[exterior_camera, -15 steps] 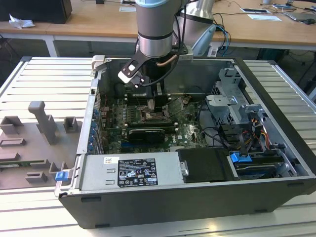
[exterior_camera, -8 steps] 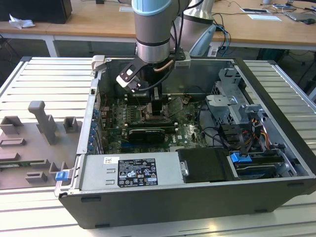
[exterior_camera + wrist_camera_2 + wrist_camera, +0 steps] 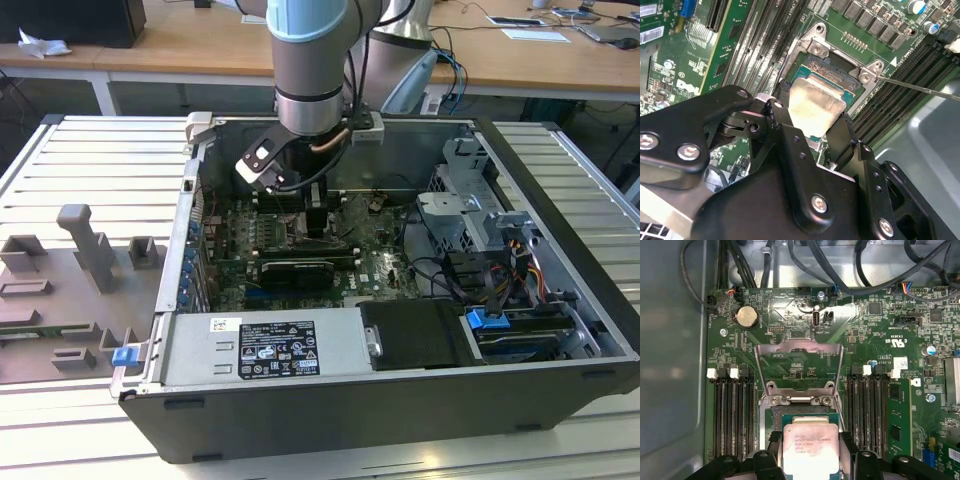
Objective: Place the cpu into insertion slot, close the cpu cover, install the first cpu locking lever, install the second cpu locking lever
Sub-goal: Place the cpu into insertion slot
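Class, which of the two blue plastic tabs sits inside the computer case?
The blue tab on the drive bay, at the exterior view's right; the other tab sits outside the case.

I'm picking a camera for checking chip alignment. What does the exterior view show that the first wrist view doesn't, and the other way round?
The exterior view adds the arm, the whole computer case, its power supply and a grey fixture tray on the exterior view's left. The first wrist view adds the cpu held between the jaws, the cpu cover swung open and a coin battery. Both show the green motherboard.
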`<state>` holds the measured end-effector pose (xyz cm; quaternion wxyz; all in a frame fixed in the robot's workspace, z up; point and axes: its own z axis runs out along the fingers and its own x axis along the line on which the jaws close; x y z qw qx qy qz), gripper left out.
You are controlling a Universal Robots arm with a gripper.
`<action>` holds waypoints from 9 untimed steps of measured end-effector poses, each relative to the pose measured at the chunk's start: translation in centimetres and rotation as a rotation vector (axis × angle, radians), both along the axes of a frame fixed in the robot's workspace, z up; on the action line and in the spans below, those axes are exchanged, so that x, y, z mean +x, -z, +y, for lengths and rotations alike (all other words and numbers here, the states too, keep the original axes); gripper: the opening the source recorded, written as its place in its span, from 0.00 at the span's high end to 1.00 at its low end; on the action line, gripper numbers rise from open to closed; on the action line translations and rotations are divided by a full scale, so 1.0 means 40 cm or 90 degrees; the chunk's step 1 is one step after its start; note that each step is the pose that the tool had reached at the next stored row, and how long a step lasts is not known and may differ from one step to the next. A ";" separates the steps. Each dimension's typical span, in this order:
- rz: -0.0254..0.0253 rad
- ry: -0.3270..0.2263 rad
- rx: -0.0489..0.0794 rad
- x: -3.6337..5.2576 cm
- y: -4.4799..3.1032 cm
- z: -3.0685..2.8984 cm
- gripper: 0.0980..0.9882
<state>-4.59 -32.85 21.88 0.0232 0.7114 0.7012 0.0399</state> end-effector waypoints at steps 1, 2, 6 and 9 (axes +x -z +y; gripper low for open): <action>0.0000 0.003 0.000 0.000 0.003 0.001 0.51; 0.0000 0.005 0.000 0.000 0.005 0.001 0.51; 0.0000 0.008 0.000 -0.001 0.017 0.003 0.51; -0.0001 0.008 0.000 -0.001 0.023 0.006 0.51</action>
